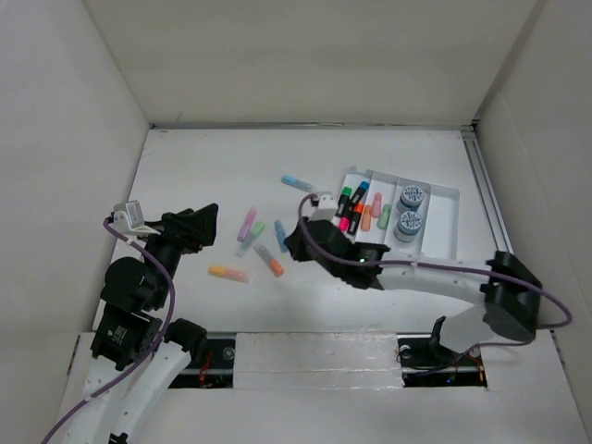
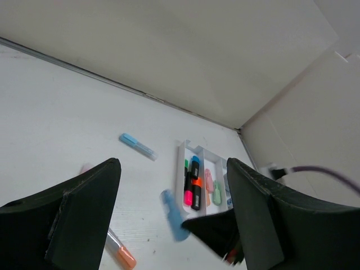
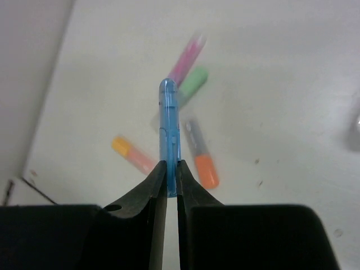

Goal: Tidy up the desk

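The desk (image 1: 213, 166) is a white tabletop walled by white panels. My right gripper (image 1: 292, 239) is shut on a blue marker (image 1: 280, 235) and holds it just left of the white tray (image 1: 442, 191). In the right wrist view the blue marker (image 3: 169, 129) sticks out between the closed fingers (image 3: 159, 183), above the loose markers. My left gripper (image 1: 209, 222) is open and empty, over the desk's left part. In the left wrist view its gripper (image 2: 172, 164) frames the blue marker (image 2: 173, 216) and the tray (image 2: 181, 169).
Loose on the desk: a light blue marker (image 1: 296, 181), a pink one (image 1: 247, 222), a green one (image 1: 252, 236), a grey and orange one (image 1: 269, 261), a yellow and pink one (image 1: 228, 274). The tray holds several highlighters (image 1: 356, 205) and two tape rolls (image 1: 410, 209).
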You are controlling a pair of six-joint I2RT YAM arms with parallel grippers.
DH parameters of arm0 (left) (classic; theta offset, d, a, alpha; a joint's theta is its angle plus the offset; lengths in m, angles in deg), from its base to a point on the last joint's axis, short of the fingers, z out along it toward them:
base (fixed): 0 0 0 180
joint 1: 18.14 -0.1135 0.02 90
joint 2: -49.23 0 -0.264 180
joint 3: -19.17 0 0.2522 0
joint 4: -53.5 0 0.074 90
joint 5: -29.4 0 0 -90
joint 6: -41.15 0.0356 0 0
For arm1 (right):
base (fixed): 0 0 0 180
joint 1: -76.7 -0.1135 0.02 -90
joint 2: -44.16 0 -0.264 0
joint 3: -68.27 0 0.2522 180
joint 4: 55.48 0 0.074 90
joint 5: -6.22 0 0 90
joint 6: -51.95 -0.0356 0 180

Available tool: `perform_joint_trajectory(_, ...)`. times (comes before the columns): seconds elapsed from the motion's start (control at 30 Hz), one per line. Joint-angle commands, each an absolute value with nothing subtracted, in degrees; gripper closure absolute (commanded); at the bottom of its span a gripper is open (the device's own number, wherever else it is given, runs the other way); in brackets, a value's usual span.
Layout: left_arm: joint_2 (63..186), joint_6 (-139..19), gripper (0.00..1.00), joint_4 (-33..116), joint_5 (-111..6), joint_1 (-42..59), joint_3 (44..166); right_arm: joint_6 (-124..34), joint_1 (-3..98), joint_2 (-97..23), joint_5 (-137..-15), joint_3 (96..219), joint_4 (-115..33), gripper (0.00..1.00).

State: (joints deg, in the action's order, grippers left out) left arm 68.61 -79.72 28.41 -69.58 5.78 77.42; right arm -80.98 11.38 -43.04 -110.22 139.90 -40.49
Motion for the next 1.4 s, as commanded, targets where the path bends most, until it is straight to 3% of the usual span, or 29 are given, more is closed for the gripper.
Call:
perform_joint_trajectory(0.0,68.22,-79.00,0.28,31.57,-68.69,5.94,76.96,-85.06,17.88,-34.87,-113.76,134.10,-46.20,0.93)
perform_joint_trajectory(0.17,68.31,-78.91,0.28,31.66,-68.43,5.94,76.79,-91.83,37.79,-23.01,-109.73,123.27,-47.87,0.94)
perform_joint_trajectory(0.27,68.48,-78.91,0.28,31.83,-68.34,5.94,76.79,-92.63,46.17,-20.71,-106.30,119.48,-48.05,0.90)
perform_joint_trajectory(0.3,68.66,-78.91,0.28,31.83,-68.34,5.94,76.79,-92.10,53.33,-21.14,-102.02,118.78,-48.48,0.89)
perform_joint_trajectory(0.57,68.83,-78.91,0.28,31.83,-68.25,5.94,76.70,-91.22,59.29,-26.94,-95.21,120.27,-49.37,0.83)
perform_joint_trajectory(0.73,68.66,-78.82,0.28,31.75,-68.42,5.94,76.79,-91.05,59.29,-26.07,-96.01,119.92,-49.28,0.60)
perform_joint_trajectory(0.83,68.66,-78.82,0.28,31.75,-68.34,5.94,76.79,-90.78,59.29,-25.45,-95.74,120.09,-49.37,0.56)
perform_joint_trajectory(0.9,68.75,-78.82,0.28,31.83,-68.34,5.94,76.79,-89.82,57.54,-25.45,-94.43,120.62,-49.37,0.56)
perform_joint_trajectory(1.0,68.83,-78.91,0.28,31.75,-68.43,5.94,76.88,-85.80,52.54,-26.41,-86.99,121.14,-53.30,0.70)
perform_joint_trajectory(1.03,68.83,-78.91,0.28,31.66,-68.43,5.94,76.88,-84.64,50.44,-27.37,-85.12,121.84,-54.02,0.88)
perform_joint_trajectory(1.07,68.83,-78.99,0.28,31.66,-68.51,5.94,76.96,-81.67,42.15,-32.17,-84.93,125.76,-54.37,1.00)
perform_joint_trajectory(1.23,68.83,-79.08,0.29,31.22,-69.13,5.94,77.05,-73.14,23.49,-44.39,-94.39,133.96,-53.85,1.00)
perform_joint_trajectory(1.33,68.84,-79.26,0.29,30.60,-70.00,5.94,77.40,-69.00,17.65,-50.82,-95.31,139.33,-54.99,0.84)
perform_joint_trajectory(1.37,68.83,-79.35,0.29,30.25,-70.79,5.94,77.49,-68.38,15.28,-52.07,-94.86,140.30,-55.51,0.72)
